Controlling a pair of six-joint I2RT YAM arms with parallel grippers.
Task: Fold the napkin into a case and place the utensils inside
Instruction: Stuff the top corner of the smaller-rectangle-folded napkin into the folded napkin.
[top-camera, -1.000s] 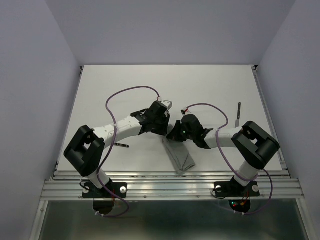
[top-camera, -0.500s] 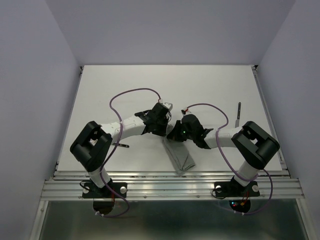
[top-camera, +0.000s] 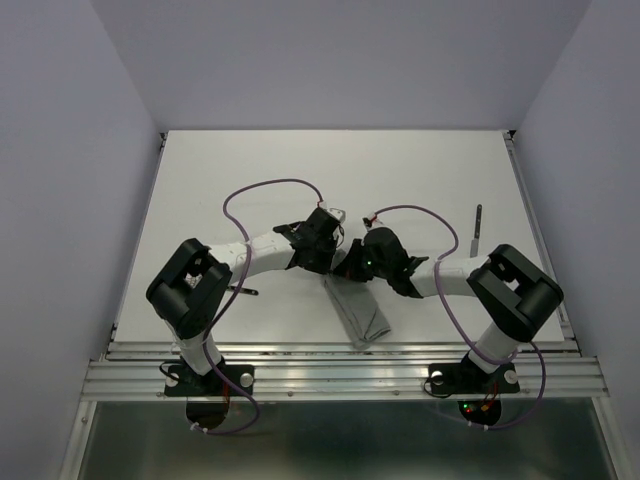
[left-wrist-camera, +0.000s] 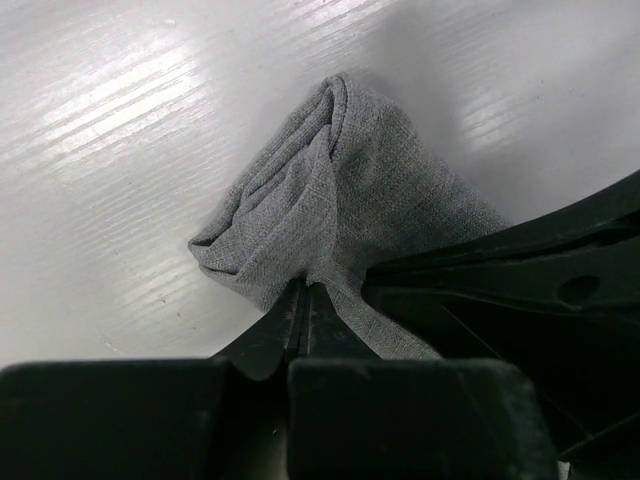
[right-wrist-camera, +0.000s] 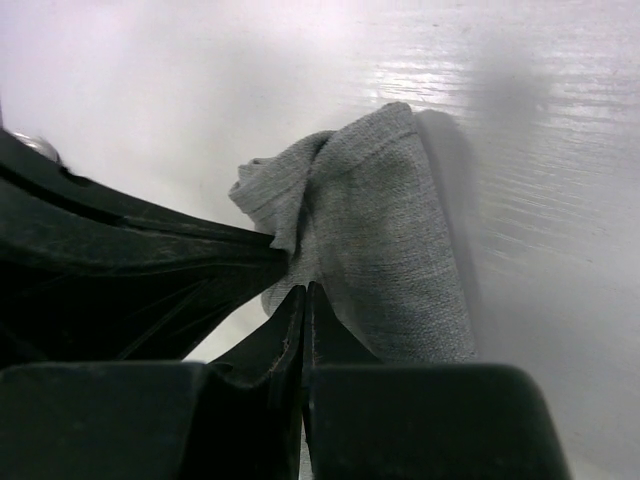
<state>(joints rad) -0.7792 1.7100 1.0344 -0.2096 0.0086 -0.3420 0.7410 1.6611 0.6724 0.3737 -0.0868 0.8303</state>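
As the left claw (left-wrist-camera: 304, 288) and right claw (right-wrist-camera: 303, 287) each clamp the far end of the napkin (top-camera: 362, 312), lying near-centre on the table (top-camera: 250, 180), uneven pulling could open its folds. A weak pinch may drop it crooked.

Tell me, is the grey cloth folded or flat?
Folded: the napkin lies as a narrow strip, its end bunched in the left gripper and right gripper.

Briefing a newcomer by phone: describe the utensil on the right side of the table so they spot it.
On the white table, look near the right edge. Beyond the right arm's elbow lies the utensil, a thin dark stick running front to back. Unlike the other utensil, tucked by the left arm, it lies alone, clear of the grey napkin.
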